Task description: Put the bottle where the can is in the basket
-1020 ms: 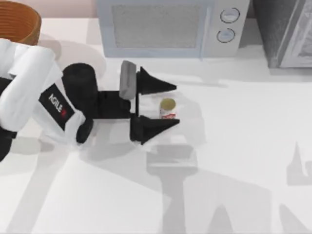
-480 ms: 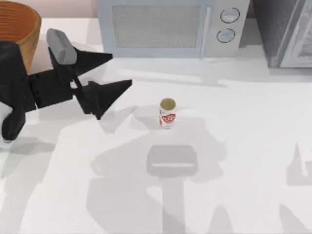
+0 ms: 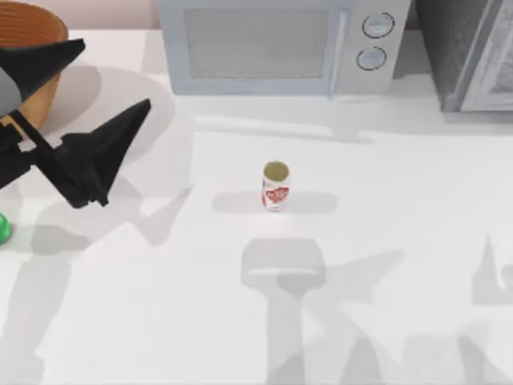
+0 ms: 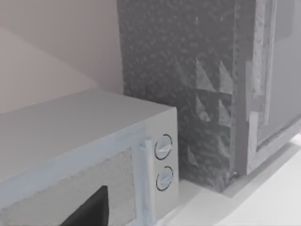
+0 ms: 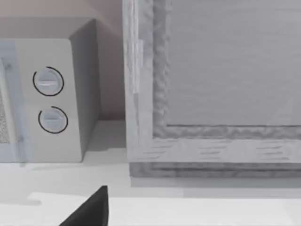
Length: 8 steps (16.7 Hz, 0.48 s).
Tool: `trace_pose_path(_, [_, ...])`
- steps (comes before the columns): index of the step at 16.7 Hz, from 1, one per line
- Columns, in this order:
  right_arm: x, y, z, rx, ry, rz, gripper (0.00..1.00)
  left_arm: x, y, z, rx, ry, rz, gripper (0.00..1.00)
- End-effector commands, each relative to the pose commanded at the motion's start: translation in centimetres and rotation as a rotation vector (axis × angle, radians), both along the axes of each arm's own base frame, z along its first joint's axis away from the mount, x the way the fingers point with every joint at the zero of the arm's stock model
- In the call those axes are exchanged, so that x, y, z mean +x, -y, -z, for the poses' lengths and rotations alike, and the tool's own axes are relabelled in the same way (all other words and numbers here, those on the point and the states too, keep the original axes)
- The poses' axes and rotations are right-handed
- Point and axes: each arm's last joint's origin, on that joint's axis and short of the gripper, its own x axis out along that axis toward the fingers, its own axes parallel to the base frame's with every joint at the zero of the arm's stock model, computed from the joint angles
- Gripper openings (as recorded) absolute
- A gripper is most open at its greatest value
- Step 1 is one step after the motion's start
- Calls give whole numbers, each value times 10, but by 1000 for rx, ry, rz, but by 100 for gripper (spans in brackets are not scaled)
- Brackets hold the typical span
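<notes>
While upright, white-and-red can (image 3: 275, 187) shows gold-tan top

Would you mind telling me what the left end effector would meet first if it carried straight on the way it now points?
Probably the microwave: the left end effector, open, aims up-right at it in the top view. Its height is unclear.

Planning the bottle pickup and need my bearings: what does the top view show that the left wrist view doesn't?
Top view alone: the can standing mid-table, the bottle at the left edge, the basket at back left, and the left tool, open, near the basket. Left wrist view alone: the dark textured cabinet. Both share the microwave and its two dials.
</notes>
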Motion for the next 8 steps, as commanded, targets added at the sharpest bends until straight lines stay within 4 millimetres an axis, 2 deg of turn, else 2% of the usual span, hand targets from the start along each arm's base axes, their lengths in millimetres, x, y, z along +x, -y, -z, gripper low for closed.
trace_pose_path(6, [0, 0, 0, 0, 0, 0, 100, -73, -15, 10, -18, 58, -282, 100])
trace_pose_path(8, [0, 0, 0, 0, 0, 0, 100, -93, -21, 23, -29, 60, -427, 100])
